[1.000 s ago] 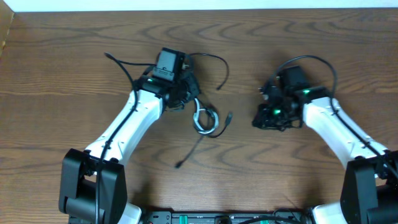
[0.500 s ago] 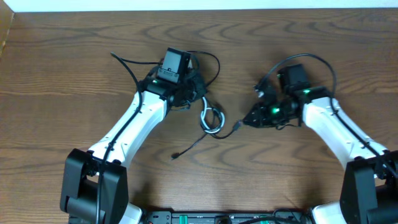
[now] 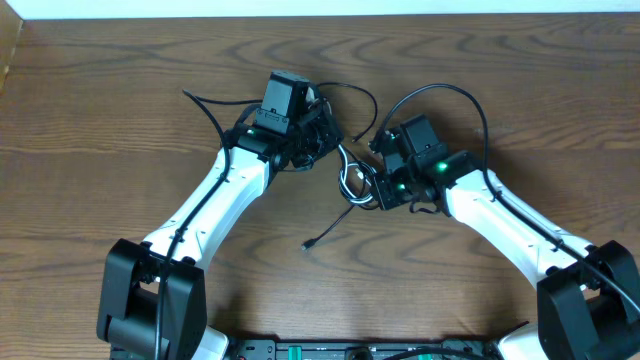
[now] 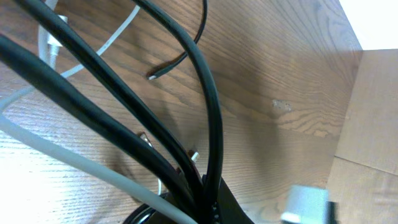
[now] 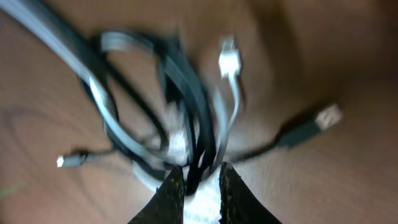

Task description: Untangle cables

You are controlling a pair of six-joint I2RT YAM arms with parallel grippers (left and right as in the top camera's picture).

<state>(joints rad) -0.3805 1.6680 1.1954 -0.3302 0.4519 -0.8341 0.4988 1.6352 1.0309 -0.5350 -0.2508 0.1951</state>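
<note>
Right gripper (image 5: 200,186) is closing on the cables (image 5: 186,93): black + white strands pass btwn its two dark fingertips, jaws nearly together. Left gripper (image 3: 326,140) is closed tight on the same cables. In the left wrist view the strands converge into the bottom edge, but the fingers are cut off, so the contact pt isn't visible there.

Overhead: cables sit btwn both grippers, mid table (image 3: 120,150), w/ a white loop in them. Loose black tail (image 3: 325,228) trails toward the robot base. Can't tell from above whether they're lifted or flat.

Right wrist view is blurred but adds a white plug (image 5: 229,62), black USB plug (image 5: 311,127) at right and a tiny connector (image 5: 61,162) at left. Left wrist view crops the cables; a thin black end (image 4: 163,70) lies on the wood beyond.
</note>
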